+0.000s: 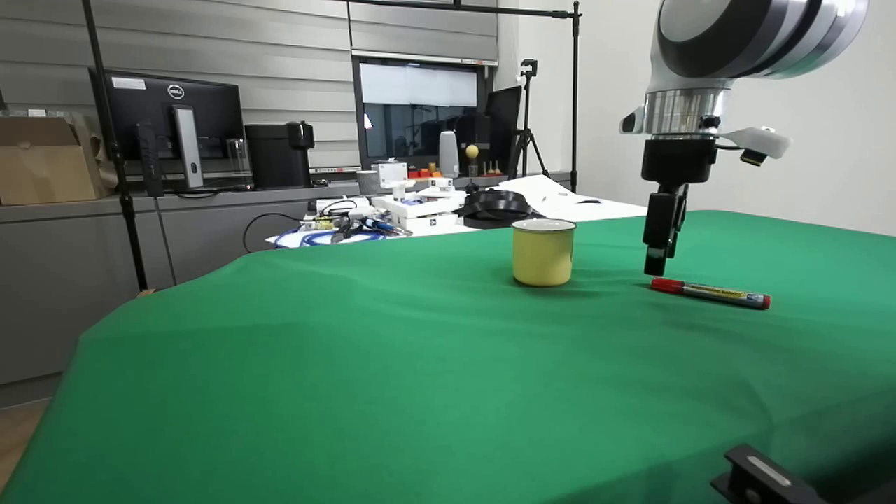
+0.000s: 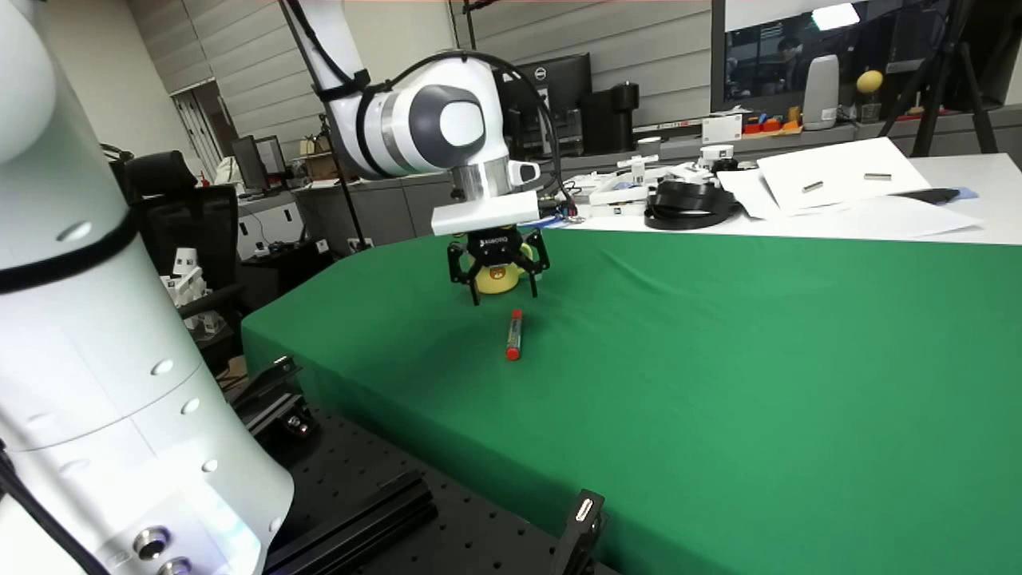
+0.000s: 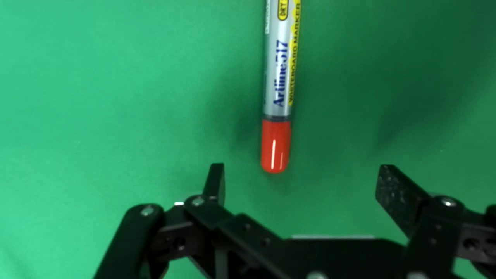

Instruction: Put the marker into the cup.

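The marker (image 1: 712,292) lay flat on the green cloth (image 1: 392,364), silver-grey in the barrel, and in the wrist view I could read "Artline 517" along it. The cup (image 1: 543,253) stood upright on the same cloth, yellow with a paler rim, apart from the marker. Low over the cloth hung the gripper (image 2: 505,300), pointing down, its two fingers (image 3: 214,184) spread well apart. In the wrist view the end of the marker's red cap (image 3: 275,145) showed between their tips, nearer to one finger than to the other. In an exterior view the gripper covered part of the cup, though a small brown picture showed on its yellow side. The white arm (image 2: 399,120) bent above. Further back I saw a Dell monitor (image 1: 157,112), a cardboard box (image 1: 43,164) and a black tripod (image 1: 526,115).
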Robot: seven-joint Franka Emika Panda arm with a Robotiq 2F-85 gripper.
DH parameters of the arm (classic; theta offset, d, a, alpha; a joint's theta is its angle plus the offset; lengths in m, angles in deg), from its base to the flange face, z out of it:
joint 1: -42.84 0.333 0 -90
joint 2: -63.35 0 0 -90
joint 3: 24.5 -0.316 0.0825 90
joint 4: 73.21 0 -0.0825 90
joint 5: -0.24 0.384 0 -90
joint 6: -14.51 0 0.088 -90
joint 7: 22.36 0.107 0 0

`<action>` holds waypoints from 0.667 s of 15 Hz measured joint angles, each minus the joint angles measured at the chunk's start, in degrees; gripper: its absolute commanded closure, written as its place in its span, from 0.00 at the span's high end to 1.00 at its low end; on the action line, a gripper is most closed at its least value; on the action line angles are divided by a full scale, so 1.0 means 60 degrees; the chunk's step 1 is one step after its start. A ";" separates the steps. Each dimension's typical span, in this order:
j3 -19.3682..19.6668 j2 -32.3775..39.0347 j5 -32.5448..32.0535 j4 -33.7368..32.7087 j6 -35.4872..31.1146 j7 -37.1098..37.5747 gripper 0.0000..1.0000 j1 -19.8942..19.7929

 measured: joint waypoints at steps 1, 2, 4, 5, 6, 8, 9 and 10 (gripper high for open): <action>-0.0056 0.0074 0.0000 0.0000 -0.0103 0.0001 1.00 -0.0080; -0.0101 0.0143 0.0000 0.0000 -0.0198 0.0002 1.00 -0.0155; -0.0238 0.0254 -0.0001 0.0000 -0.0316 0.0002 1.00 -0.0339; -0.0298 0.0302 -0.0002 0.0001 -0.0386 0.0002 1.00 -0.0413; -0.0347 0.0349 -0.0002 0.0001 -0.0443 0.0002 1.00 -0.0474; -0.0436 0.0438 -0.0008 0.0001 -0.0525 0.0002 1.00 -0.0581; -0.0464 0.0473 -0.0013 0.0001 -0.0563 0.0002 1.00 -0.0616; -0.0483 0.0508 -0.0015 0.0001 -0.0593 0.0002 1.00 -0.0641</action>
